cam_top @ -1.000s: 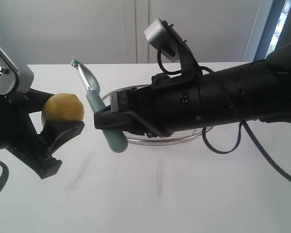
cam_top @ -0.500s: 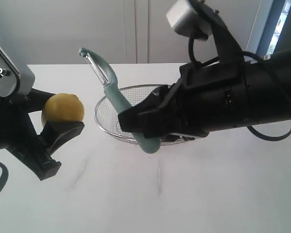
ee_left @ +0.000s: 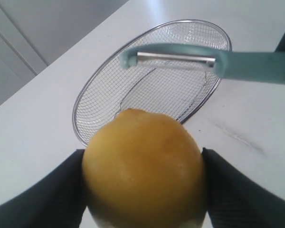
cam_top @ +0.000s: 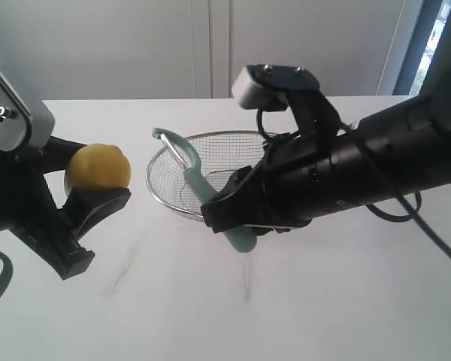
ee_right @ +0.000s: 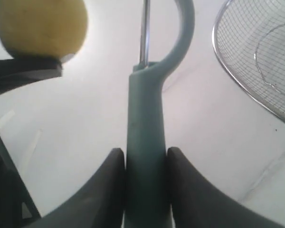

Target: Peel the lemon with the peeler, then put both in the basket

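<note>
On your left, the left gripper (cam_top: 90, 180) is clamped on the lemon (cam_top: 99, 165), one finger on either side, holding the yellow fruit up off the white table (cam_top: 210, 308). Just right of it the wire mesh basket (cam_top: 210, 134) sits on the table, toward the far side. The peeler (cam_top: 198, 184) slants across the basket's left part, its looped blade head pointing far-left toward the lemon and its teal handle running down to the near rim; you cannot tell whether it touches the mesh. Your right gripper (ee_right: 145, 183) pinches that handle between both fingers, reaching in from the right.
</note>
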`<move>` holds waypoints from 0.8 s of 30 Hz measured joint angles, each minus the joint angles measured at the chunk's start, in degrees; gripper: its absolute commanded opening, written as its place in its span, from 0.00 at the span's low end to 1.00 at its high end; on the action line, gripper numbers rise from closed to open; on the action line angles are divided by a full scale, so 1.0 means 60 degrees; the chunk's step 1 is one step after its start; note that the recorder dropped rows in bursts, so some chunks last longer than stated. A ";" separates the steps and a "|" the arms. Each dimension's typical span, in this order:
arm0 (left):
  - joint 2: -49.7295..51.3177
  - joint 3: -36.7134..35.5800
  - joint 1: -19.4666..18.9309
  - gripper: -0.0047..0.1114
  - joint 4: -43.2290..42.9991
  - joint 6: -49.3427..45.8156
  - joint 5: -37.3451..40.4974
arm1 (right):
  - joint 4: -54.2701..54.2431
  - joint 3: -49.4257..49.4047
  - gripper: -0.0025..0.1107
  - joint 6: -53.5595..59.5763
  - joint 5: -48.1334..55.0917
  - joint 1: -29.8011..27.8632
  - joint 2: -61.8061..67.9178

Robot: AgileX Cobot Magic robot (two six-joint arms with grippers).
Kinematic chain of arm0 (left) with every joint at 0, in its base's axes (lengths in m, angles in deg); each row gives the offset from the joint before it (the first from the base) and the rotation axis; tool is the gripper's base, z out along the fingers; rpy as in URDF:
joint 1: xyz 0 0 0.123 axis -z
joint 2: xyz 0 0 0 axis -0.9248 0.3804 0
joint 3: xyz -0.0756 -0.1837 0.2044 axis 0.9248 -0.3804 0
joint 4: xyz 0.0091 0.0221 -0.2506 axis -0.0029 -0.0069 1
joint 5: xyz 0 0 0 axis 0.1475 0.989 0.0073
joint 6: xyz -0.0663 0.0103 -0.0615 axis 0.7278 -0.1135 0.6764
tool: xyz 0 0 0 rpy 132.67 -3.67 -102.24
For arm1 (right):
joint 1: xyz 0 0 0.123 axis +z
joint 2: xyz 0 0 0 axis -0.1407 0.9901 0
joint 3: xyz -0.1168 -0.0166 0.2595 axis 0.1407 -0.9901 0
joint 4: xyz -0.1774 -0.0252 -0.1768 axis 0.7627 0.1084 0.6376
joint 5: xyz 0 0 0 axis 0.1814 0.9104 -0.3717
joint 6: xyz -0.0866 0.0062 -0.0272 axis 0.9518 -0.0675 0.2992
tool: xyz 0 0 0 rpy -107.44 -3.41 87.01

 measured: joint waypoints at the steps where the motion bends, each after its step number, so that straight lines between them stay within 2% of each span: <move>1: 0.0000 0.0000 0.0000 0.04 0.0000 0.0000 0.0000 | 0.0000 0.0000 0.02 -0.0020 -0.0069 0.0000 0.0209; 12: 0.0000 0.0000 0.0000 0.04 0.0000 0.0000 0.0000 | -0.0486 0.0000 0.02 -0.0176 -0.0080 0.0042 0.1971; 24: 0.0000 0.0000 0.0000 0.04 0.0000 0.0000 0.0000 | -0.1392 0.0000 0.02 0.0204 -0.0034 0.0656 0.2240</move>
